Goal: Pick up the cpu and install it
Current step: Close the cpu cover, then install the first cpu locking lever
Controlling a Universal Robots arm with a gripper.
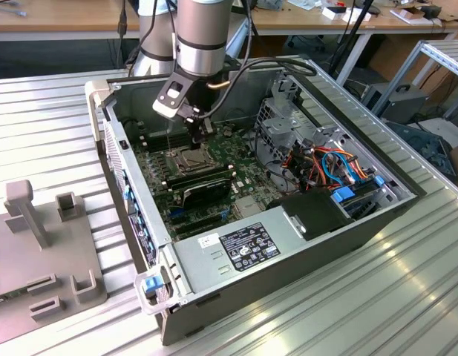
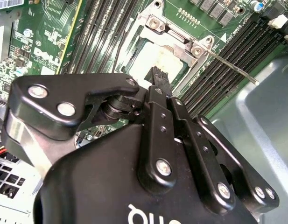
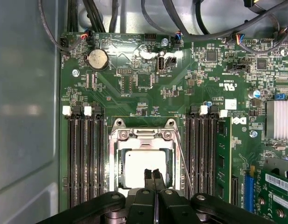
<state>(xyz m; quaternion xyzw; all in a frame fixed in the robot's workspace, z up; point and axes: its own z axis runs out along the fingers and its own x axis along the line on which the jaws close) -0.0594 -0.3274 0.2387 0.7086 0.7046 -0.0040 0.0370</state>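
One arm (image 1: 203,37) reaches down into an open computer case (image 1: 407,194) in the exterior view, and the case lies on a ribbed metal table (image 1: 362,297). The gripper (image 1: 201,137) hangs low over the socket (image 1: 190,157) on the green motherboard (image 1: 243,174), to the exterior view's left of the orange and blue cables (image 1: 329,165). A grey fixture (image 1: 36,252) sits on the table well apart from the case, at the exterior view's left. In the second wrist view the gripper (image 2: 158,74) has its two black fingers (image 2: 155,86) pressed together with nothing between them. Their tips stand over the cpu (image 2: 151,59), which lies flat, pale face up, inside the socket's metal frame (image 2: 181,44); whether the tips touch it cannot be told. A thin lever (image 2: 232,70) runs from the metal frame across the memory slots (image 2: 228,51). In the first wrist view the cpu (image 3: 141,161) sits squarely within the metal frame (image 3: 144,135), silvery-grey face upward, between two banks of memory slots (image 3: 85,158). The gripper (image 3: 152,173) is drawn closed over the cpu's edge nearest the gripper body. A coin battery (image 3: 97,59) lies on the motherboard beyond the socket.
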